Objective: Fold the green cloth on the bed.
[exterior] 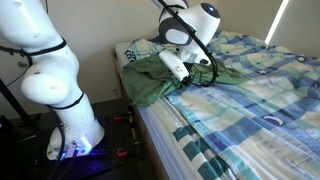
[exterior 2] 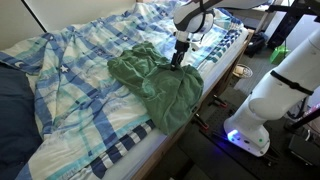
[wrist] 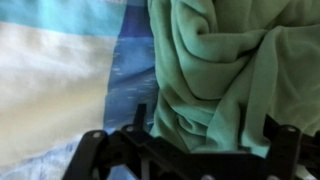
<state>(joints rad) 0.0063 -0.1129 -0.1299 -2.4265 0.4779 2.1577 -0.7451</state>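
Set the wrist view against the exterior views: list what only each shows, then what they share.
Only the wrist view: close-up creases of the green cloth, its edge against the checked bed cover, and the gripper seen from behind, fingers spread wide. Only the exterior views: the white arm, its lit base, a dark pillow, and the cloth's whole outline, draped over the bed's edge. Shared: cloth, cover and gripper.
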